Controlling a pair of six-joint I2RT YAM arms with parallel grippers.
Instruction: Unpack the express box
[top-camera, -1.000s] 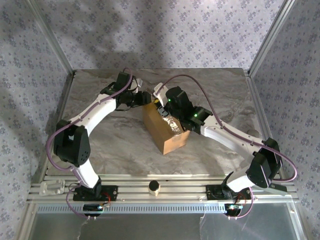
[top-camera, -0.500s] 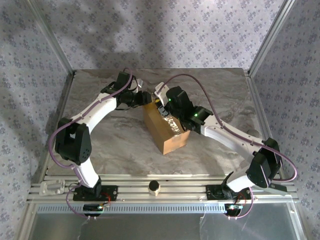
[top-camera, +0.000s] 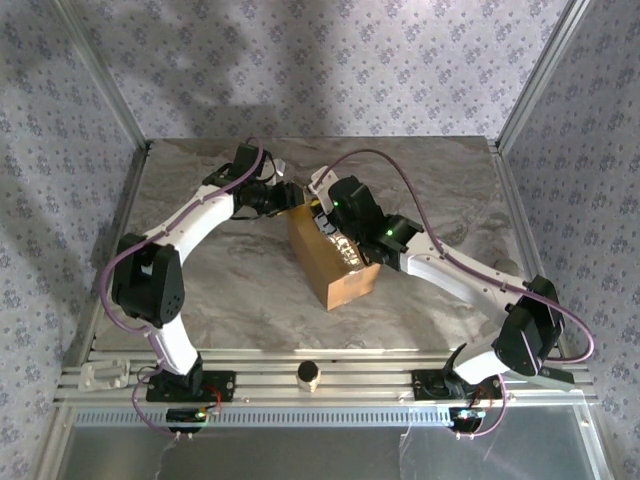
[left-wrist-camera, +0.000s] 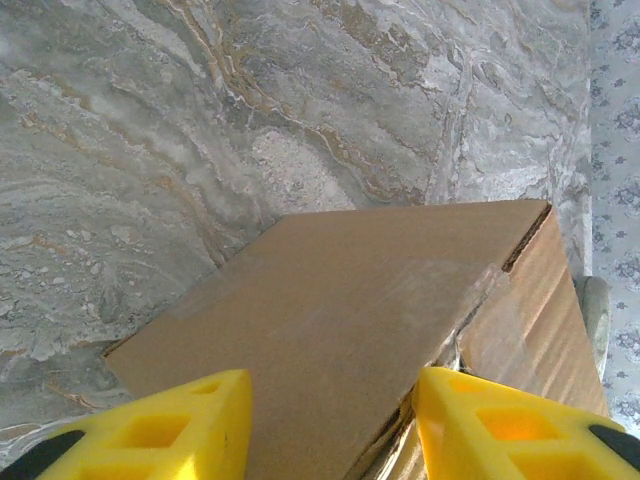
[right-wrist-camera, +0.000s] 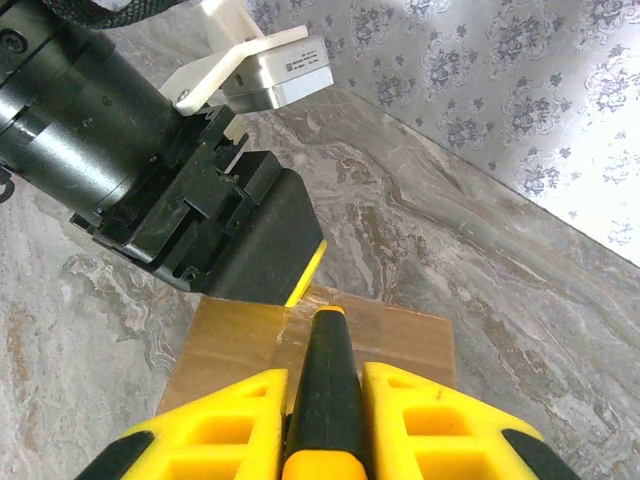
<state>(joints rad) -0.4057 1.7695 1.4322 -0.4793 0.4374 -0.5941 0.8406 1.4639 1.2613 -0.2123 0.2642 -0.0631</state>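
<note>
Since the flaps lie closed under tape, the step in hand looks like slitting the seam. It should go best if one arm steadies the carton while the other draws its tool straight along the tape, shallow enough to spare whatever is inside.

The table (top-camera: 200, 290) spreads its bare marble out from the express box (top-camera: 330, 265) on every side, so the box sits about mid-surface between the two arms. The box lies flat, with its long axis on a diagonal in the top view. Its far end points away and to the left, and its near end face points toward the arm bases and a little to the right.

The left gripper (left-wrist-camera: 330, 395) is at the box's far end, its yellow fingers spread to either side of a box edge. I cannot tell whether they press the cardboard. A firm hold here matters, because a pull along the seam would otherwise slide the box down its own long axis.

The right gripper (right-wrist-camera: 322, 375) hangs over the box top just beside that far end, pinching a slim black tool (right-wrist-camera: 326, 335) with a yellow tip, likely a cutter. The tool points at the glossy tape strip (left-wrist-camera: 430, 300) along the top panel's edge. It should follow the box's long axis toward the near end, away from the left fingers.
</note>
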